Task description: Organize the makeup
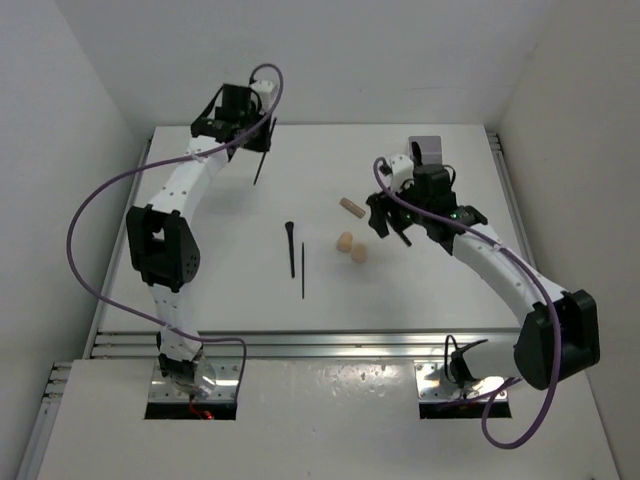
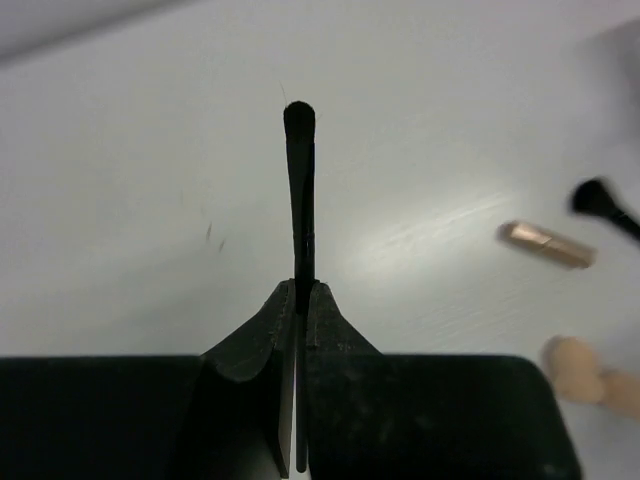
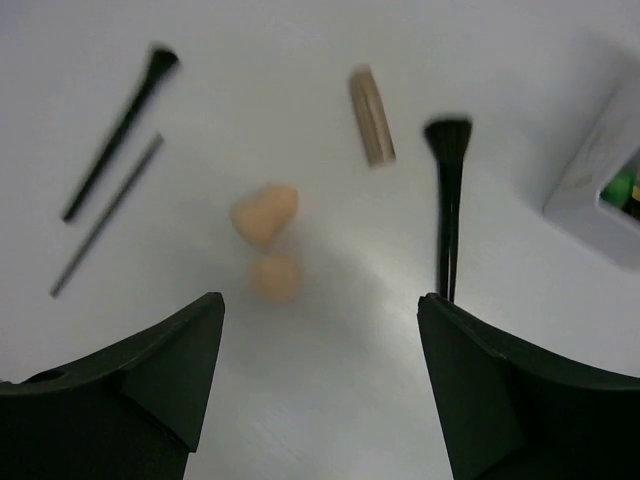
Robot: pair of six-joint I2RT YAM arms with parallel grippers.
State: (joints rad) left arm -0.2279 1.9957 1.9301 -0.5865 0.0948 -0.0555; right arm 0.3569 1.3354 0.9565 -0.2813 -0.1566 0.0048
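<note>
Where the left end effector hangs: upper left of the top view, over bare tabletop, well apart from the other items.
Its hold: clenched on a thin black brush; in the left wrist view the handle runs up from between the fingers, bristle tip toward the top of the frame.
Right arm: the right end effector is released, fingers wide apart, nothing between them; it sits right of centre in the top view.
In the way: a second brush lies just beside the right-hand finger in the right wrist view, head toward the top; from above, the arm hides part of it.
Centre: a tan cylinder near the right end effector; below it a beige sponge and a second sponge, seemingly touching.
Left of centre: a third brush and a thin pencil, near each other but apart, roughly parallel.
Right edge, right wrist view: a compartment box with a green item inside.
</note>
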